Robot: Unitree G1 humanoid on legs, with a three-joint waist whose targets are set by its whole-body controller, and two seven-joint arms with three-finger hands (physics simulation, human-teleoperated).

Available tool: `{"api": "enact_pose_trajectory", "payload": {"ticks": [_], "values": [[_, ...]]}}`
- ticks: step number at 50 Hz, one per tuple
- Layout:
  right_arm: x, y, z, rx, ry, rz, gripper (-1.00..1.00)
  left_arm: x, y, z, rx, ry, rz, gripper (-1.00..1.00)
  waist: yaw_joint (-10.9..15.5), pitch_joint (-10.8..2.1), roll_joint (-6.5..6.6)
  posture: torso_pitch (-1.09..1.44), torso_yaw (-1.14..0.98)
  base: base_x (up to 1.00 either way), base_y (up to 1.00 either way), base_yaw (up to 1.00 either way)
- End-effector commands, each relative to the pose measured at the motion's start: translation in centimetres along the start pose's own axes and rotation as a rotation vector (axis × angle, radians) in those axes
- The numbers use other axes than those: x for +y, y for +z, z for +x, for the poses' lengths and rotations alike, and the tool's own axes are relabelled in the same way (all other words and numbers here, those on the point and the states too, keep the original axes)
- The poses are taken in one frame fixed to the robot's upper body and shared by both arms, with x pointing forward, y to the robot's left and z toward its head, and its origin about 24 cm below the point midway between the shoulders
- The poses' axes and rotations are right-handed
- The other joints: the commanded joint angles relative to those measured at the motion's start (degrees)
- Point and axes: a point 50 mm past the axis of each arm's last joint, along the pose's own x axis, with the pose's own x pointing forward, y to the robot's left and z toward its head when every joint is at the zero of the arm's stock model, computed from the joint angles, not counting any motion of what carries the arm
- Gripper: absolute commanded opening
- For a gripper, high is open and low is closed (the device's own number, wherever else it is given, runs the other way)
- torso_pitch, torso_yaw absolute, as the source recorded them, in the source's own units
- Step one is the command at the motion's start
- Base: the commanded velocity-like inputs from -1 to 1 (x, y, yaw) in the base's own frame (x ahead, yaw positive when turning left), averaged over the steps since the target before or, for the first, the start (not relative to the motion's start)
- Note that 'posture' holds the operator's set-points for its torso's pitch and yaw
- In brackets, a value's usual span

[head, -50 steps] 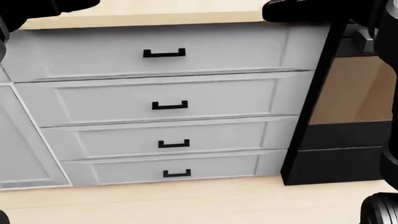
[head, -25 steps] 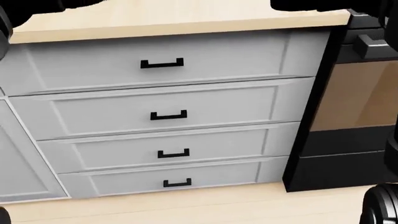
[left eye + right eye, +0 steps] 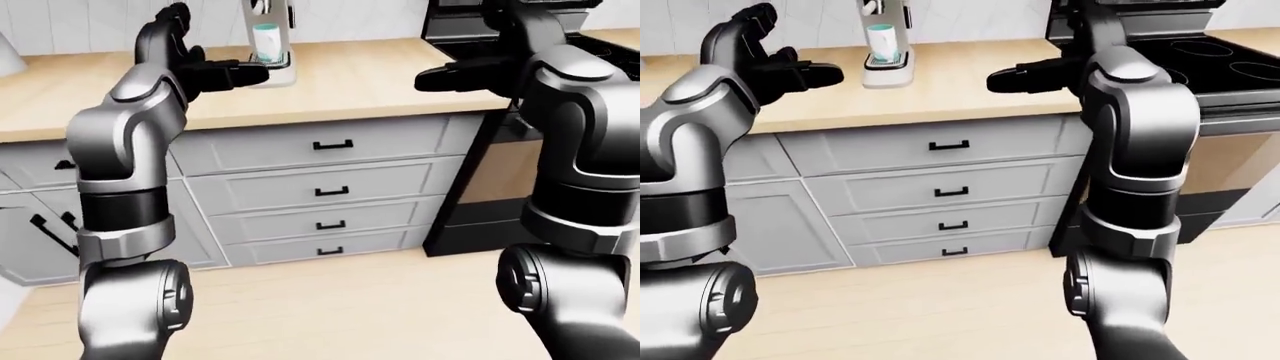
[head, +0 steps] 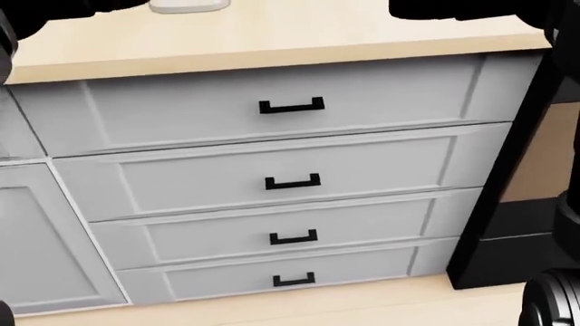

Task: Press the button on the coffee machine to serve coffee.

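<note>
1. Standing on the pale wooden countertop (image 3: 970,82), the white coffee machine (image 3: 885,45) holds a teal cup (image 3: 880,37) on its tray.
2. The black five-finger left hand (image 3: 765,64), beside the machine, has its fingers extended close together.
3. The right hand (image 3: 1040,75), on the machine's other side, looks extended; its grip cannot be told.
4. Reaching from this far risks the extended fingers knocking the cup, missing the unseen button.

In the left-eye view the counter (image 3: 380,79) lies bare between the left hand (image 3: 215,71) at ten o'clock and the right hand (image 3: 460,75) at two o'clock. The coffee machine (image 3: 270,37) stands at eleven o'clock, just beyond the left fingertips, a cup (image 3: 266,36) in its bay. The stove (image 3: 1210,64) blocks three o'clock in the right-eye view.
</note>
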Motion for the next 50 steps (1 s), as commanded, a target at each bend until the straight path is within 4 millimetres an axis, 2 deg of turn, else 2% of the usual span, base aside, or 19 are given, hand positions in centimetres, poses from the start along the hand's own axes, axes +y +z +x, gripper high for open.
{"api": "enact_pose_trajectory", "payload": {"ticks": [1,4,5,6,13,17,19,21,22,24,27,31,33,35,36,44,47,49,50], "values": [[0.27,2.30,-0.70,-0.115,0.012,-0.002,1.00,0.60,3.09,-0.76,-0.128,0.024,-0.009,1.00,0.68,-1.91,-0.14,0.00,0.00,0.17,0.28,0.00],[0.30,2.31,-0.68,-0.113,0.015,-0.003,1.00,0.57,2.96,-0.63,-0.128,0.021,-0.009,1.00,0.01,-0.03,3.36,0.00,0.00,0.19,0.24,0.00],[0.29,2.38,-0.67,-0.113,0.015,-0.002,1.00,0.55,3.00,-0.61,-0.128,0.021,-0.009,1.00,-0.23,-0.04,5.03,0.00,0.00,0.23,0.22,0.00],[0.32,2.38,-0.67,-0.113,0.017,-0.003,1.00,0.55,2.96,-0.58,-0.128,0.021,-0.008,1.00,-0.28,-0.68,7.92,0.00,0.00,0.23,0.22,0.00],[0.50,2.39,-0.73,-0.114,0.022,-0.004,1.00,0.63,3.00,-0.69,-0.128,0.023,-0.009,1.00,0.71,-0.55,4.46,0.00,0.00,0.24,0.22,0.00],[0.55,2.36,-0.82,-0.113,0.024,-0.006,1.00,0.61,2.95,-0.72,-0.129,0.021,-0.011,1.00,1.11,0.49,2.25,0.00,0.00,0.34,0.22,0.00],[0.56,2.46,-0.78,-0.114,0.026,-0.007,1.00,0.59,2.98,-0.73,-0.129,0.020,-0.011,1.00,1.46,0.37,0.64,0.00,0.00,0.36,0.22,0.00],[0.55,2.71,-0.73,-0.117,0.026,-0.008,1.00,0.54,3.14,-0.75,-0.130,0.018,-0.014,1.00,1.68,-0.59,-2.24,0.00,0.00,0.36,0.21,0.00],[0.50,2.76,-0.68,-0.119,0.025,-0.007,1.00,0.55,3.17,-0.71,-0.131,0.018,-0.013,1.00,1.10,-0.21,0.14,0.00,0.00,0.36,0.20,0.00],[0.57,2.70,-0.62,-0.118,0.028,-0.008,1.00,0.53,3.23,-0.72,-0.132,0.017,-0.014,1.00,1.37,-0.24,-0.88,0.00,0.00,0.36,0.19,0.00],[0.55,2.84,-0.70,-0.119,0.028,-0.008,1.00,0.55,3.22,-0.78,-0.132,0.017,-0.014,1.00,1.08,-0.69,0.21,0.00,0.00,0.36,0.18,0.00],[0.35,2.63,-0.63,-0.119,0.024,-0.006,1.00,0.48,3.15,-0.76,-0.130,0.015,-0.013,1.00,0.25,0.18,3.37,0.00,0.00,0.35,0.18,0.00],[0.37,2.40,-0.60,-0.116,0.024,-0.005,1.00,0.50,2.94,-0.66,-0.128,0.015,-0.013,1.00,-0.10,-1.04,7.21,0.00,0.00,0.36,0.17,0.00],[0.37,2.50,-0.61,-0.116,0.024,-0.005,1.00,0.47,2.93,-0.64,-0.127,0.013,-0.013,1.00,0.21,-0.14,7.33,0.00,0.00,0.36,0.16,0.00],[0.38,2.50,-0.59,-0.117,0.023,-0.005,1.00,0.48,2.97,-0.68,-0.128,0.014,-0.011,1.00,0.17,0.31,7.30,0.00,0.00,0.36,0.16,0.00],[0.49,2.66,-0.49,-0.117,0.027,-0.005,1.00,0.57,2.98,-0.72,-0.129,0.013,-0.015,1.00,1.48,-0.05,3.29,0.00,0.00,0.36,0.14,0.00],[0.45,2.77,-0.60,-0.120,0.027,-0.005,1.00,0.41,2.86,-0.70,-0.129,0.010,-0.014,1.00,1.92,-0.45,1.67,0.00,0.00,0.40,0.06,0.00],[0.35,2.84,-0.78,-0.122,0.025,-0.005,1.00,0.28,2.87,-0.83,-0.128,0.006,-0.014,1.00,2.27,-0.91,-0.40,0.00,0.00,0.40,0.04,0.00],[0.37,2.85,-0.79,-0.123,0.025,-0.004,1.00,0.28,2.93,-0.85,-0.129,0.005,-0.013,1.00,2.61,-1.38,-0.57,0.00,0.00,0.39,0.04,0.00]]}}
